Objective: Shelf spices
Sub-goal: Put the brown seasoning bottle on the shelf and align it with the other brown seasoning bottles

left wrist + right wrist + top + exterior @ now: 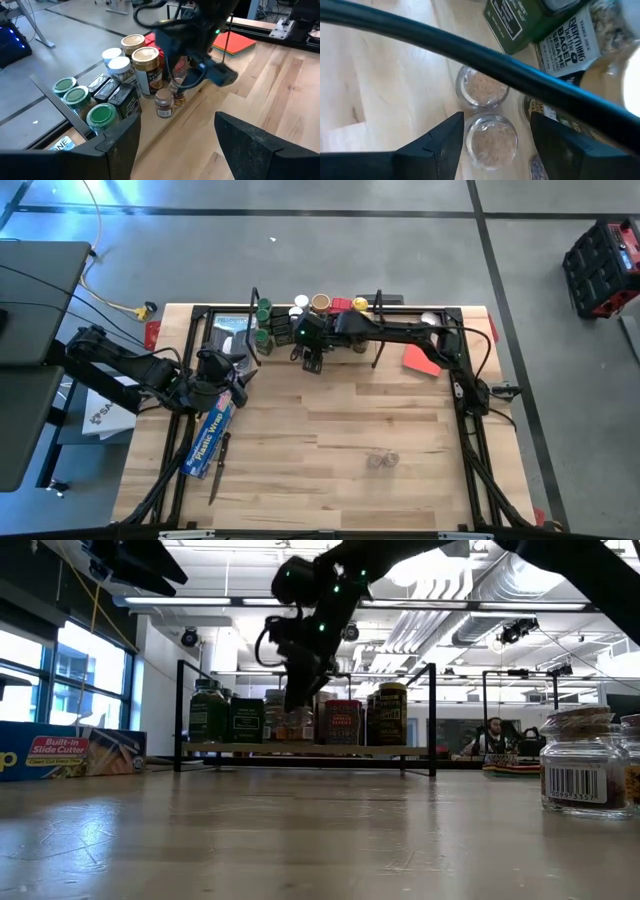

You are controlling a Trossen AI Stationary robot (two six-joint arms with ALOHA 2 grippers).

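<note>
The shelf (pixel 400 749), a black wire frame with a light wooden board, stands at the table's far edge. On it stand the spices: green-lidded jars (pixel 102 114), white-lidded jars (pixel 119 64), tan-lidded jars (pixel 145 56) and red tins (pixel 341 304). At the board's front edge stand two tiny clear jars (pixel 481 87). My right gripper (pixel 495 130) slants down over the nearer one (pixel 491 139), open, one finger on either side of it. My left gripper (pixel 175 145) hangs open over the table's left part, holding nothing. My right gripper has one finger (pixel 451 135) close against the tiny jar's side (pixel 469 137), and I cannot tell whether they touch. A gap shows between the jar and the other finger. The jar stands upright on the board.
A long blue plastic-wrap box (pixel 210 438) lies below my left gripper, with a thin dark stick (pixel 217 475) beside it. A flat red card (pixel 420 360) lies right of the shelf. Two small clear jars (pixel 381 460) stand on the open wood near the front right.
</note>
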